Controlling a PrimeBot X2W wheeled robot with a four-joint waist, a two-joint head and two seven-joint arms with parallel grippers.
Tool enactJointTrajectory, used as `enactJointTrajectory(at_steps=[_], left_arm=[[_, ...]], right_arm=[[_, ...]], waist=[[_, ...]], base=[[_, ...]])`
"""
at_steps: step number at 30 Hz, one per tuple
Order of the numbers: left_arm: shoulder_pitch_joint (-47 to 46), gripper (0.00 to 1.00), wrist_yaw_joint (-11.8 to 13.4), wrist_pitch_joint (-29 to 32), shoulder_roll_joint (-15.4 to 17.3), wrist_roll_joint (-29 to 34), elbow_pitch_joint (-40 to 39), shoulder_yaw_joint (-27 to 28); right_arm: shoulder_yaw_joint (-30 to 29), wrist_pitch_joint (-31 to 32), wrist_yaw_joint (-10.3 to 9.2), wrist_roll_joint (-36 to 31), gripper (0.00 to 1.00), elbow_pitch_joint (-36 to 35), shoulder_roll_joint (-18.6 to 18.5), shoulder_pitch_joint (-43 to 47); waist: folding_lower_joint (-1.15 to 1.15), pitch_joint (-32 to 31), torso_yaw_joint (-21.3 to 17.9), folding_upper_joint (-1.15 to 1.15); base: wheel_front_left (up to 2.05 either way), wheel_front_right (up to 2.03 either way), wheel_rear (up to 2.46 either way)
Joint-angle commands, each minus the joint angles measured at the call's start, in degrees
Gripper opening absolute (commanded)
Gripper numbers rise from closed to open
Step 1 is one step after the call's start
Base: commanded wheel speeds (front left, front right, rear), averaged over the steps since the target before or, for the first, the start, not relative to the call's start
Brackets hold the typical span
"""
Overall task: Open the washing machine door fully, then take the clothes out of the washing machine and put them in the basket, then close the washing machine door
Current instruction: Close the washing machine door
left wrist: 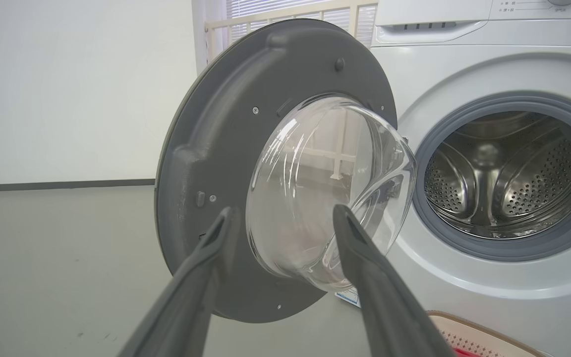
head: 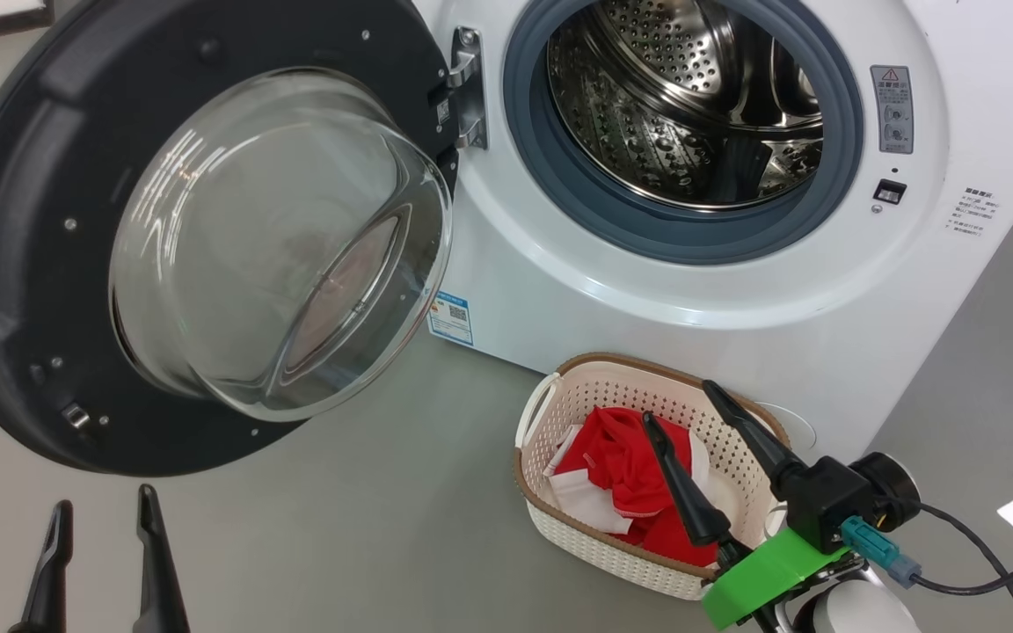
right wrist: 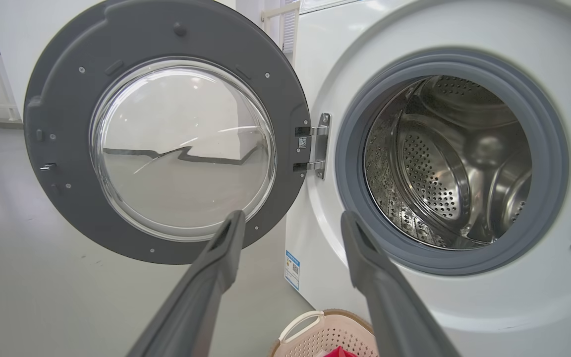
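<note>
Floor [head: 339, 527] of smooth grey spreads before the white washing machine [head: 647, 290], with a pale wall [left wrist: 67, 89] behind. Left gripper [head: 105, 497] sits low near the door [head: 23, 246], fingers spread and empty. The right gripper [head: 677, 400] hangs over the basket [head: 594, 545], fingers apart, gripping nothing. Red-and-white clothes [head: 621, 457] lie in the basket, just before the machine. The black-rimmed door stands swung wide beside the steel drum [head: 691, 105].

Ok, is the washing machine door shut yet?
No, the washing machine door stands swung wide on its hinge, leaving the steel drum exposed.
</note>
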Motion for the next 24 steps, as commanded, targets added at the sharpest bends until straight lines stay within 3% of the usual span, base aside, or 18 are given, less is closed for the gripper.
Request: enactJointTrajectory(at_steps=[1,3,4,5,11,19,24], left_arm=[[-0.72,1.00,0.42,-0.55,0.66,0.01,-1.79,2.13],[-0.62,1.00,0.61,-0.61,0.62,0.08,-1.95,2.05],[-0.60,0.42,0.67,-0.64,0.62,0.05,-2.02,2.06],[-0.66,0.00,0.65,-0.69,0.72,0.00,-2.03,2.12],[-2.70,0.00,0.57,-0.93,2.52,0.42,-2.41,2.87],[-13.30,0.00,3.30,-0.54,6.46,1.00,-1.58,6.98],[-22.95,0.00,2.18,-0.49,9.20,-2.57,3.94,9.51]], right_arm=[[1.41,-0.37,0.28,0.40,1.00,-1.18,0.07,-2.40],[1.47,-0.37,0.28,0.42,1.00,-1.09,0.03,-2.37],[1.46,-0.37,0.28,0.41,1.00,-1.07,0.03,-2.34],[1.44,-0.37,0.28,0.41,1.00,-1.07,0.03,-2.31],[1.28,-0.37,0.28,0.44,1.00,-1.15,0.04,-1.97],[0.04,-0.37,0.28,-0.09,1.00,-0.99,-0.09,-1.00],[-0.47,-0.37,0.28,-0.44,1.00,-1.14,-0.39,-0.57]], waist=[[0.00,-0.02,-0.01,0.00],[0.00,-0.07,-0.03,0.00],[0.00,-0.08,-0.04,0.00],[0.00,-0.10,-0.06,0.00],[0.00,0.03,-0.22,0.00],[0.00,0.32,-0.74,0.00],[0.00,0.09,-1.27,0.00]], base=[[0.00,0.00,0.00],[0.00,0.00,0.00],[0.00,0.00,0.00],[0.00,0.00,0.00],[0.00,0.00,0.00],[0.00,0.00,0.00],[0.00,0.00,0.00]])
